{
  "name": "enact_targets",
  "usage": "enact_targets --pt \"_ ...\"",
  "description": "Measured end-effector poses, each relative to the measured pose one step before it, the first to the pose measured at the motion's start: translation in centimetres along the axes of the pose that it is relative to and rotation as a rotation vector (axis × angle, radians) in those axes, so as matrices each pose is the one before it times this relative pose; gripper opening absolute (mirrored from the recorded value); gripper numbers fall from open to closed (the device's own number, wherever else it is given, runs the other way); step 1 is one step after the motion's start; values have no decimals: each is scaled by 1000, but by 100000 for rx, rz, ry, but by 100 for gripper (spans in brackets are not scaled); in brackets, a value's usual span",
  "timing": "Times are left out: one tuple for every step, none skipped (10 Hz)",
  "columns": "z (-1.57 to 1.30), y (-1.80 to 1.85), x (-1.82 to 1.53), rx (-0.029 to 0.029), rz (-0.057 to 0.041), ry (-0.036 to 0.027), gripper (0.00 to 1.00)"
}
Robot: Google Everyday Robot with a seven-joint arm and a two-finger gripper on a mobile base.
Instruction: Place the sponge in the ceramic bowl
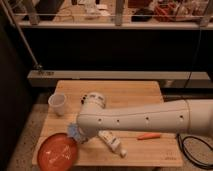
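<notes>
Hovering over the near left part of the pale wooden table (131, 93), the gripper (80, 134) sits at the tip of the thick white arm (145, 119), just at the 1 o'clock rim of the wide, shallow orange-red ceramic bowl (49, 156). The small blue rectangular sponge (74, 131) shows right against the gripper at that same rim, not down inside the dish. The arm's bulk covers the gripper's working end, so I cannot tell whether it is pinching the sponge or spread.

A small white translucent cup (57, 103) stands apart at the bowl's 12 o'clock. A white tube-like object (113, 143) lies at its 3 o'clock, with a thin orange stick (149, 135) farther out the same way.

Judging by this, the carry to the bowl is in hand. The next move calls for shifting toward 7 o'clock until the sponge is over the dish's middle, then lowering and letting go, clear of the rim.
</notes>
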Motion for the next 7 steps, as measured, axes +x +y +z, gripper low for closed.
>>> enact_targets --pt "226 -843 -285 630 -1896 -467 0" --pt "191 -583 -183 416 -752 -145 0" --pt "150 -556 -193 520 -910 -560 0" --pt "188 -210 -175 435 -955 -651 0" --pt "219 -344 7 515 -685 -393 0" --pt "522 -488 -66 405 -1329 -595 0" --pt "315 -514 -79 572 -910 -571 0"
